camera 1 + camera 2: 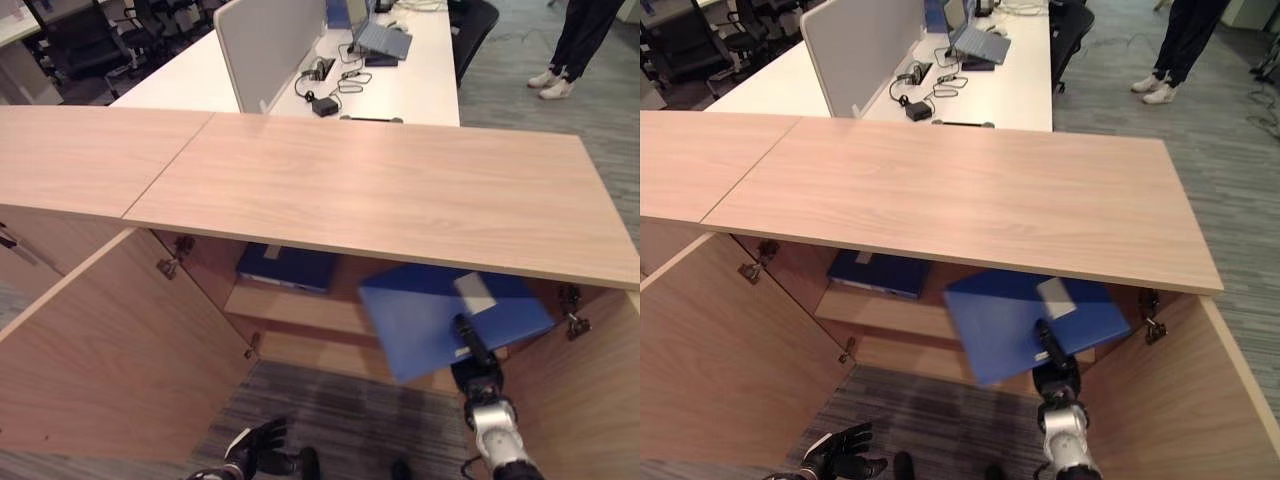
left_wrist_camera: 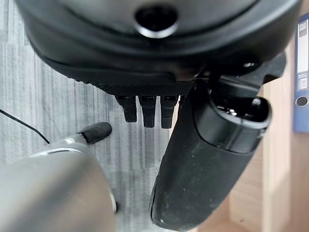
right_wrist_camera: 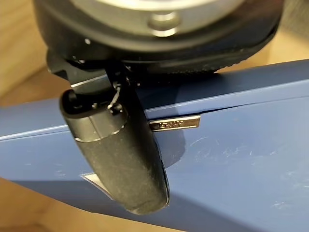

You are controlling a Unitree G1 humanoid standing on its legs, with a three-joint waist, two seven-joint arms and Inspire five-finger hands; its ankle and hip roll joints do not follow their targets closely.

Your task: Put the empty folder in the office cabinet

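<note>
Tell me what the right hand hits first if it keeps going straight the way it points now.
Probably nothing right away: the right hand, pinching the blue folder, points into the open cabinet above the shelf. The folder's far edge should meet the cabinet's back first, though depth is unclear.

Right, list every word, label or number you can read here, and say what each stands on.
None can be read.
White label on the blue folder held in the right hand: looks blank.
Metal strip on that folder: print too blurred.
Spine label on the second folder: too small.
</note>
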